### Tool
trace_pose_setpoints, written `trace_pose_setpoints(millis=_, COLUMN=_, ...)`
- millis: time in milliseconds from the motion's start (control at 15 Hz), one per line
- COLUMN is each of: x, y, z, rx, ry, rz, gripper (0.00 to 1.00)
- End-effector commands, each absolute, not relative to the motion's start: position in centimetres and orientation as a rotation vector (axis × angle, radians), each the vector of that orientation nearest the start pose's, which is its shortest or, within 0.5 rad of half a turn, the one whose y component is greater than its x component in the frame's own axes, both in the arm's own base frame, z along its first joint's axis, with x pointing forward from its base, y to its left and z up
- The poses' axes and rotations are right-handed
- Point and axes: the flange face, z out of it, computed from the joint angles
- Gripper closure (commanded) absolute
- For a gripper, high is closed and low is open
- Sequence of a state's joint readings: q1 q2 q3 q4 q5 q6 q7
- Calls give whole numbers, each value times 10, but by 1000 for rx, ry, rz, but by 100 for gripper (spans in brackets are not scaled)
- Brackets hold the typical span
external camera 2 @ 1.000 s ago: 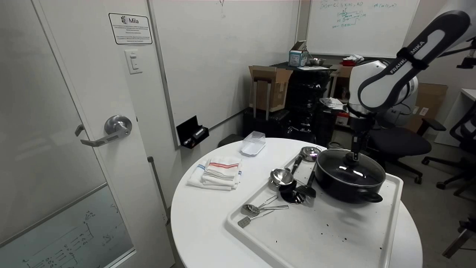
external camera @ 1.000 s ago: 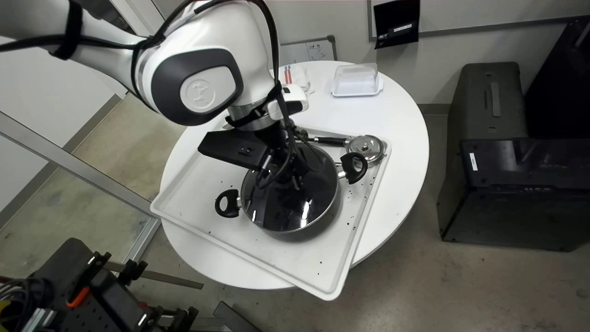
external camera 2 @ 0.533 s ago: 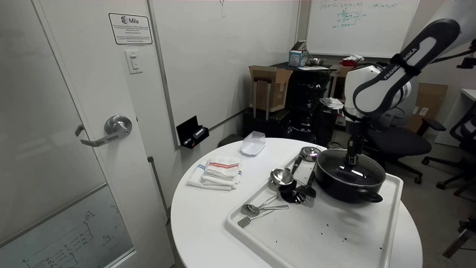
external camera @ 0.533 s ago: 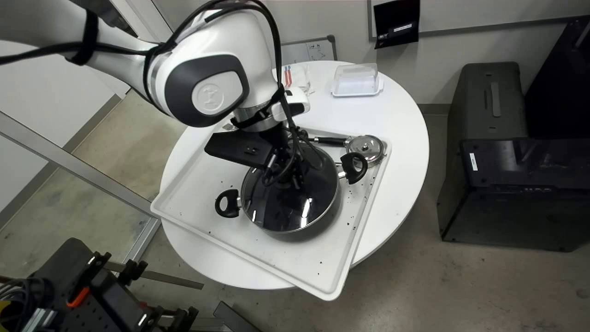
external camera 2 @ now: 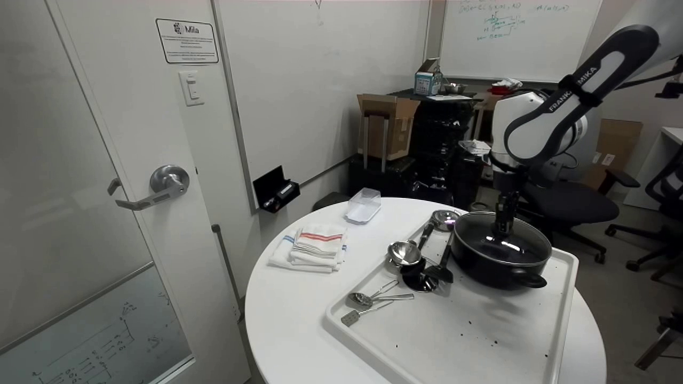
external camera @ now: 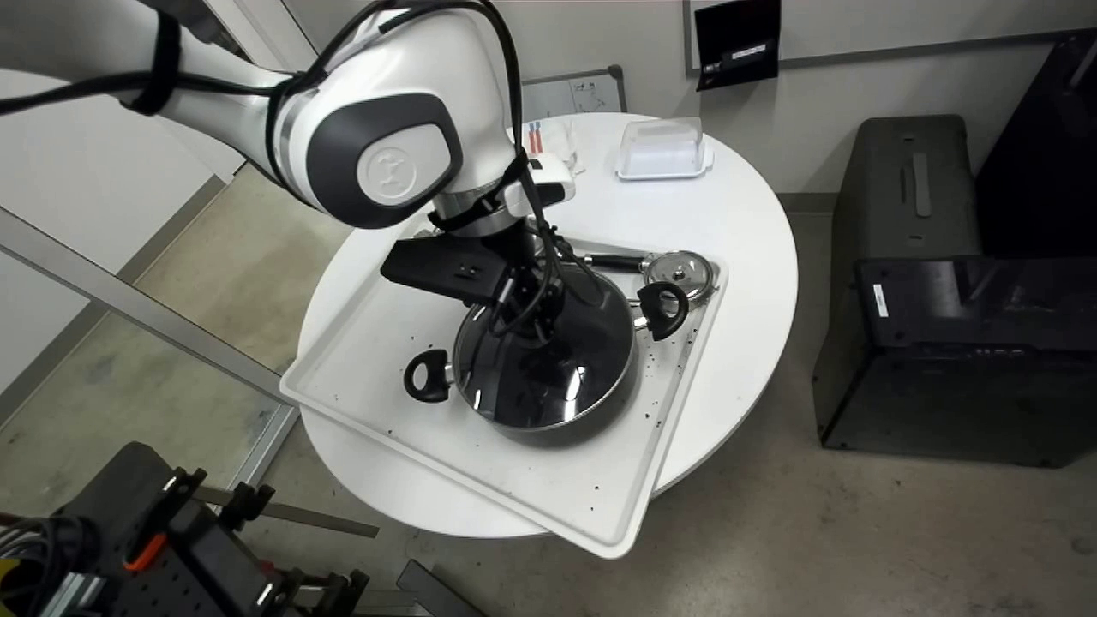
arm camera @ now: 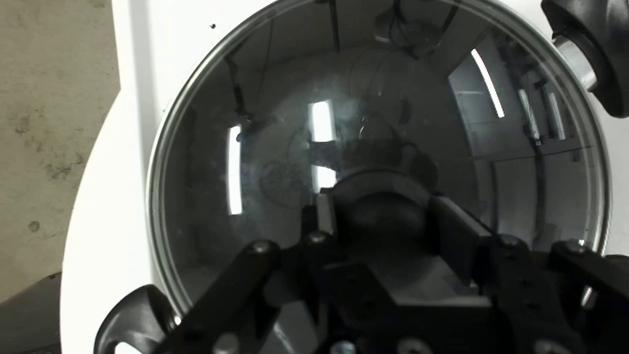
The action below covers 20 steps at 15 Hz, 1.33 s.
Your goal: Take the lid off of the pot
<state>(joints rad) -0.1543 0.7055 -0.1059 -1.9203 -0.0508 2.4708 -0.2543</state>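
The pot, wide and black with two side handles, stands on a white tray. Its lid, dark glass with a thin metal rim, sits on the pot in both exterior views. In the wrist view the glass of the lid fills most of the picture. My gripper points down over the middle of the lid, with a finger on either side of the black central knob. The fingers appear closed against the knob's sides. The knob's lower part is dark and hard to make out.
The white tray also carries a spatula, a shiny metal cup and several small utensils near the pot. Folded towels and a clear plastic box rest on the round table. One pot handle reaches towards a round metal utensil.
The gripper moved onto the knob and its fingers closed around it. Since half a second ago, the pot and lid have shifted slightly together, a little to the right in an exterior view.
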Motion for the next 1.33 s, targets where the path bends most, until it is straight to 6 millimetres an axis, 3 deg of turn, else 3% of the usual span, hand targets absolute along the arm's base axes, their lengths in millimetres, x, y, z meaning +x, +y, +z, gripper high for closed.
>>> trace_pose_setpoints(millis=0, x=584, y=-156, z=111, rx=-3193, ry=-120, rz=240, gripper=74)
trace_pose_setpoints(millis=333, x=576, y=-158, z=128, rx=-3183, ry=-135, rz=231, gripper=74)
trace_pose_setpoints(millis=867, x=563, y=-160, z=173, rx=-3152, ry=-223, rz=167, gripper=74)
trace_pose_setpoints(millis=1267, x=561, y=-129, z=178, rx=-3155, ry=-332, rz=180, gripper=74)
